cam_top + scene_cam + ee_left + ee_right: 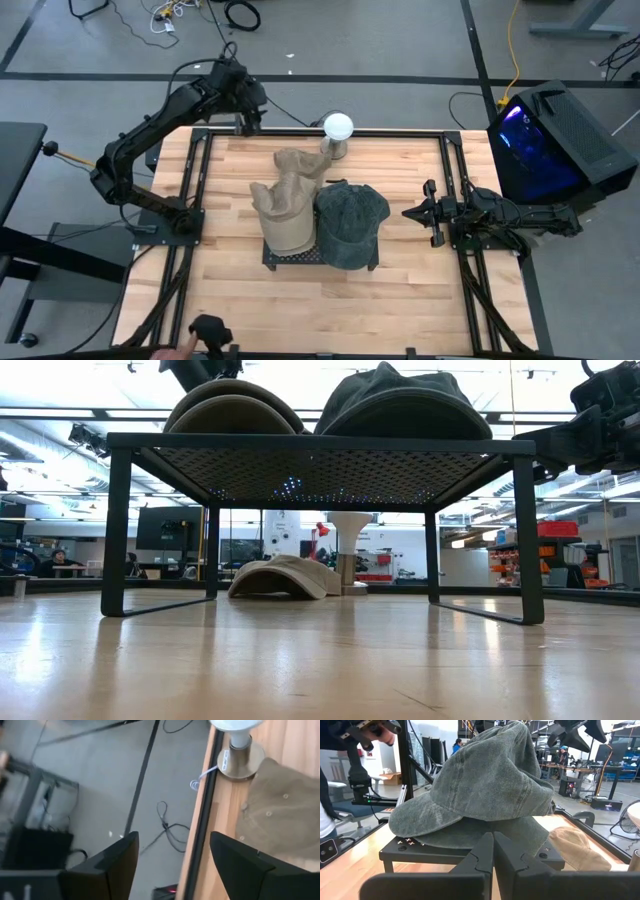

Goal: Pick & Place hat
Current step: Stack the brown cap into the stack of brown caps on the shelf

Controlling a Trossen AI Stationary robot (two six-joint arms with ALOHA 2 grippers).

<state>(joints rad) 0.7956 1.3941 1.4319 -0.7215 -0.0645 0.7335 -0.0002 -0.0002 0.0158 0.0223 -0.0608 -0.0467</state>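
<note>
A black mesh rack stands near the table's middle. A tan hat lies on its left half and a grey hat on its right half. Another tan hat rests crown up on the wood behind the rack, also visible in the low view. My left gripper hovers open over the table's far-left edge, with that tan hat off to its side. My right gripper is shut, level, just right of the grey hat, pointing at it without touching.
A white flared cup shape on a round-based stand sits at the far edge beside the loose tan hat. A lit computer case stands off the table's right side. Bare wood lies along the near edge. People show in the room beyond.
</note>
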